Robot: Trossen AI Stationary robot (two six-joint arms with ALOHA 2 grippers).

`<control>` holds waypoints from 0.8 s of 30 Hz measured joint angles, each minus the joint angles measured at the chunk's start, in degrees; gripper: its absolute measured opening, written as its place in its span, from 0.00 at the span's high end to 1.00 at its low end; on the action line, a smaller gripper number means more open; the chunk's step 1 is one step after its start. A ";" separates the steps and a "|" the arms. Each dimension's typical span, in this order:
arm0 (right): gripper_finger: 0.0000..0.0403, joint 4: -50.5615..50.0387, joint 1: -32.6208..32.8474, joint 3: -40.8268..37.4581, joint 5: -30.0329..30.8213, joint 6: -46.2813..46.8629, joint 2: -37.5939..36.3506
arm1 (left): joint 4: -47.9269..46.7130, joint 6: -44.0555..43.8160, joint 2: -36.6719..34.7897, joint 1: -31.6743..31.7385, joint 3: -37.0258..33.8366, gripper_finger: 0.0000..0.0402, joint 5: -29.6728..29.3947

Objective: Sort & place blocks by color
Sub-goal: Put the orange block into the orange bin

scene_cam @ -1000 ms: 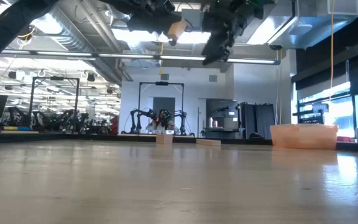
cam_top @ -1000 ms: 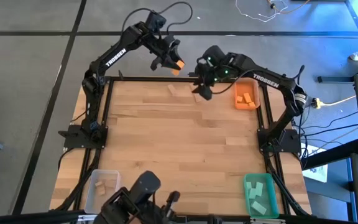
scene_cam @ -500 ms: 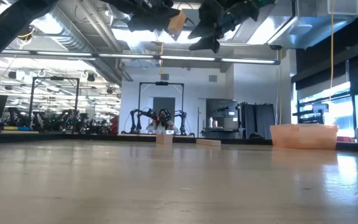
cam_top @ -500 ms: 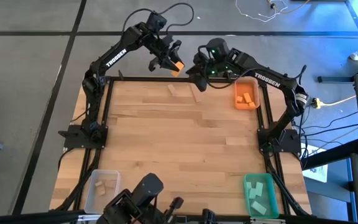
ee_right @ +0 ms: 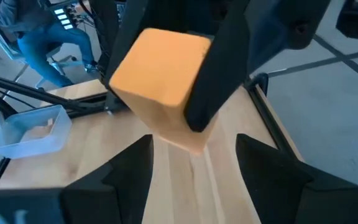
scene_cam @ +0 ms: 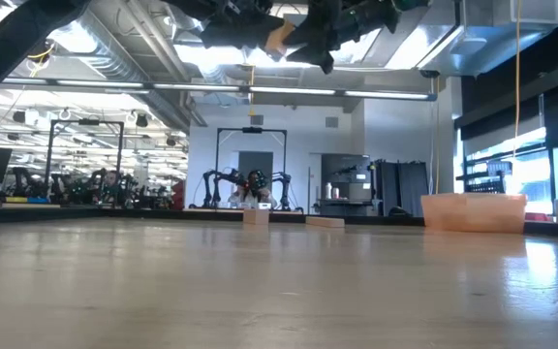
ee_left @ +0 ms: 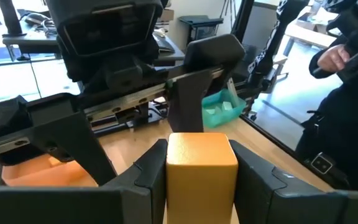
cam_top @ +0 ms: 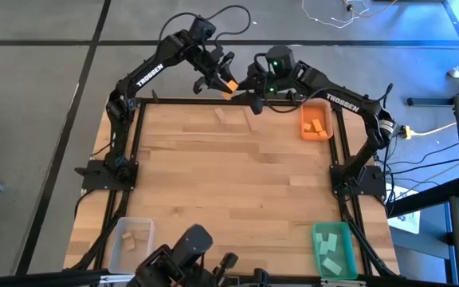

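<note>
Orange block (ee_left: 201, 168), a plain smooth-faced cuboid, sits clamped between the left gripper (cam_top: 218, 78) fingers, raised above the table's (cam_top: 213, 183) far edge. Facing it, the right gripper (cam_top: 253, 89) holds nothing, its fingers partly open at the block. Two pale wooden blocks (cam_top: 228, 116) lie on the table below. Three bins stand at the table's edges: orange bin (cam_top: 315, 122), green bin (cam_top: 333, 249), clear bin (cam_top: 130, 241). "TROSSEN" reads along both arms.
</note>
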 joint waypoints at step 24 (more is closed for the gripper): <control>0.48 1.83 2.69 0.00 7.06 -0.52 -0.06 | 6.65 -4.02 -0.11 -3.69 -0.02 0.69 -7.11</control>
